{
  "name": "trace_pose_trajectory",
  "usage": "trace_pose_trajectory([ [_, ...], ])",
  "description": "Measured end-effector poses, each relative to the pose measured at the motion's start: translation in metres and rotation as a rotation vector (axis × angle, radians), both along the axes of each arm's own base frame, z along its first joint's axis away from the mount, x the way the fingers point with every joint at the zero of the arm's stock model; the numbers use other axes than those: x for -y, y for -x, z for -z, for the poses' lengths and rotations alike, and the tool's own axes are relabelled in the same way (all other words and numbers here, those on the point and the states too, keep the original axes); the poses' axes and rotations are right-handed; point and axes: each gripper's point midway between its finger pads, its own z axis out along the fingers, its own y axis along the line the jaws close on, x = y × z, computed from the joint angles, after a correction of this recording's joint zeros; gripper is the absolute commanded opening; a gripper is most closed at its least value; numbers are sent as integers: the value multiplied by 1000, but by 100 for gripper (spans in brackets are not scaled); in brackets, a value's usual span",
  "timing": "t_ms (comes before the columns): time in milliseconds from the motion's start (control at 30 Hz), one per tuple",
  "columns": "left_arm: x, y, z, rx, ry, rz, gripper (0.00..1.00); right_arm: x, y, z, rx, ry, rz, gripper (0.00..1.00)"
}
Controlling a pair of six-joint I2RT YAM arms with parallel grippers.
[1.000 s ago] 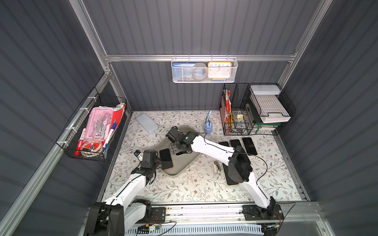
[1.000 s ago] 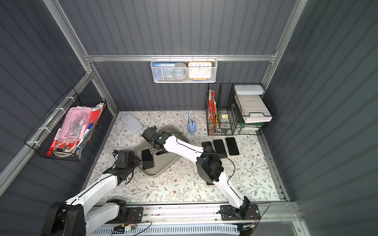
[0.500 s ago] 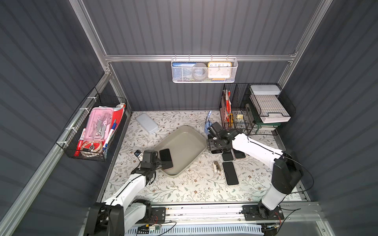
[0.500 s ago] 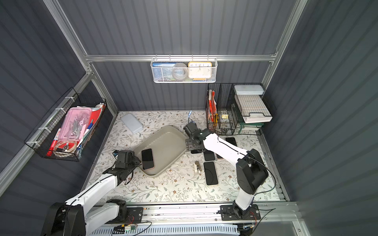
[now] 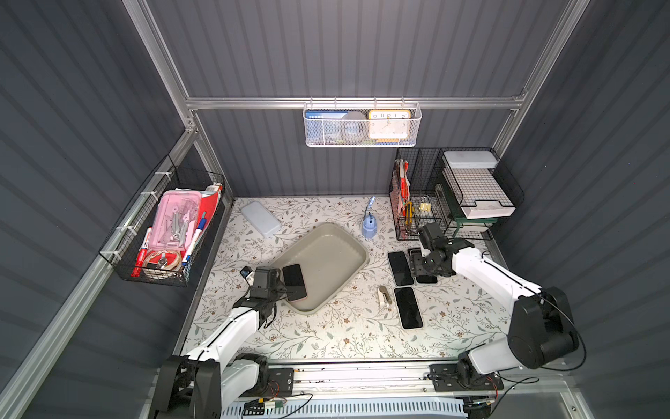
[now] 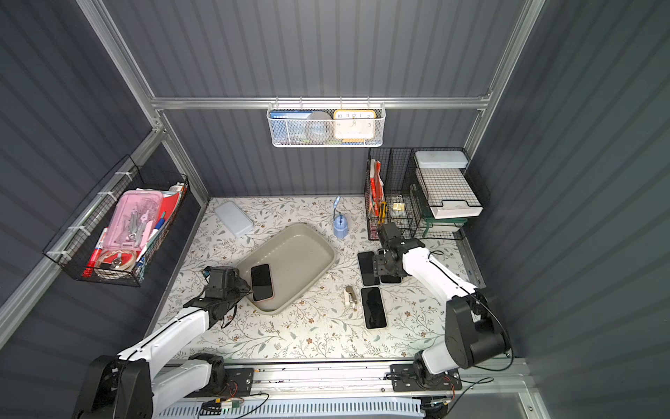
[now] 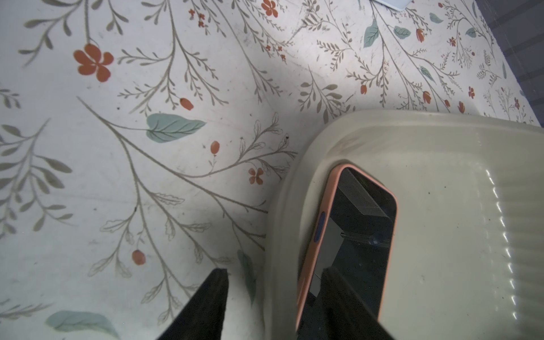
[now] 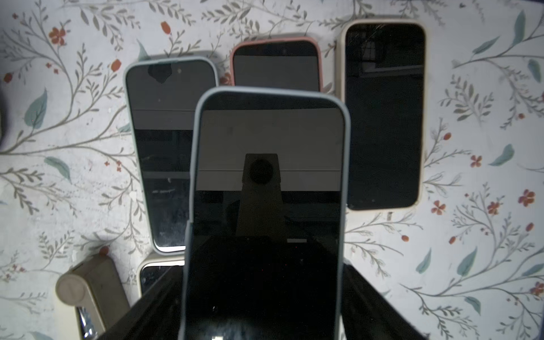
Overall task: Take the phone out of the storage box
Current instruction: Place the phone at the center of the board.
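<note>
Right wrist, phone (image 8: pixel 268 141), seemingly pale-blue case

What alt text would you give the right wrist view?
A dark-screened phone in a pale blue case is held between the jaws above the floral tabletop. Below lie a blue-cased phone, a pink-cased phone, a beige-cased phone and part of a fourth phone, beside a beige stapler.

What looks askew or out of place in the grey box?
The pink-cased phone does not lie flat: it seems to lean on the sloped side wall of the box, close to the left end effector, whose jaws straddle that wall.
</note>
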Motion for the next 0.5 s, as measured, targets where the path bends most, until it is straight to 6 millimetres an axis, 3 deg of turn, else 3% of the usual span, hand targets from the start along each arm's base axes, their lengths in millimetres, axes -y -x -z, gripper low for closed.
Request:
trace_pose_trajectory([
  [233, 2, 0, 0, 0, -1, 17, 55, 11, 41, 10, -60, -8, 27, 56],
  [500, 3, -1, -5, 18, 1, 25, 54, 15, 58, 5, -86, -36, 96, 56],
])
